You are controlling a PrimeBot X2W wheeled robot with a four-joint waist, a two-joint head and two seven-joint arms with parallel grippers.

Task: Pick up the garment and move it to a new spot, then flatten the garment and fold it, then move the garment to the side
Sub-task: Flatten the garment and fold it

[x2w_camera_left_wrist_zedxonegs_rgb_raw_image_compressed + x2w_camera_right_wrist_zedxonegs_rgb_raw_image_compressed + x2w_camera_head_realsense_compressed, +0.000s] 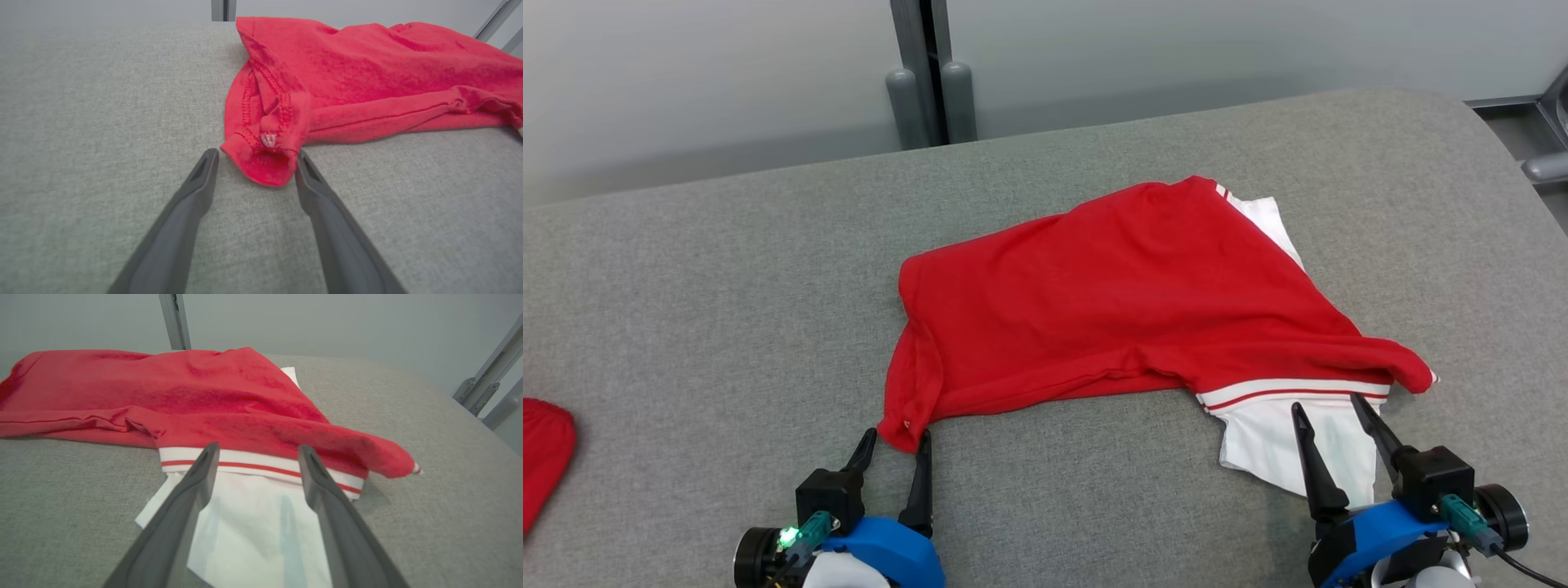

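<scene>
Garment [1127, 302] sprawls rumpled across the grey woven bench [686, 286] in the head view, soft red knit over a white panel with striped trim. Left gripper [898, 434], jaws wide, straddles its near red corner. Right gripper [1326, 403], jaws just as wide, sits over the white panel, holding nothing. Another red cloth [543, 457] peeks in at the left edge.

Left wrist view: the stitched corner [261, 167] lies between the fingers, unpinched.

Right wrist view: fingers [192, 486] spread over smooth white fabric, tips at the striped hem [261, 467].
</scene>
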